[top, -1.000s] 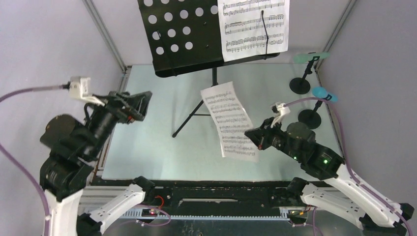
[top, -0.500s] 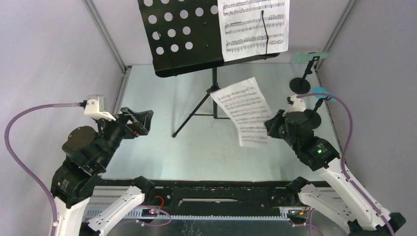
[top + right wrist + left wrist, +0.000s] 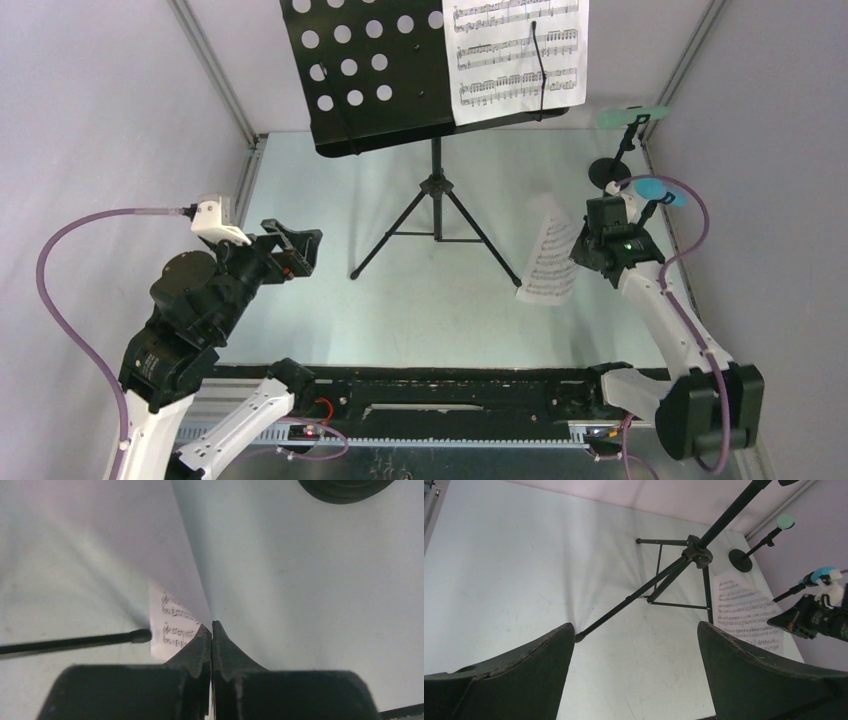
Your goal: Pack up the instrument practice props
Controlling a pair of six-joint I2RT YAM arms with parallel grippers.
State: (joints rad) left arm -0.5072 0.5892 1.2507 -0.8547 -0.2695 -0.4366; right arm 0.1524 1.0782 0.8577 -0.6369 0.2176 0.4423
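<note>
Your right gripper [image 3: 211, 627] has its fingers pressed together on the edge of a loose sheet-music page [image 3: 549, 266]. In the wrist view the paper rises away from the pinch, with printed staves showing beside the left finger. One tripod leg tip lies just left of the page, and a black round base [image 3: 345, 486] sits at the top edge of that view.

A second ago you held this page over the middle of the table [image 3: 330, 300]. Now the right arm has swung out to the right side, and the page hangs curled and off the surface, near the blue microphone [image 3: 660, 190]. The mint-green microphone [image 3: 632, 115] stands behind it on its holder [image 3: 607, 173], unchanged.

Your left gripper [image 3: 635, 630] keeps its fingers spread wide and holds nothing. It has edged a little toward the centre and faces the music rack [image 3: 370, 80]. The rack stands where it was, with the other page [image 3: 515, 55] clipped on the right of its perforated desk.
</note>
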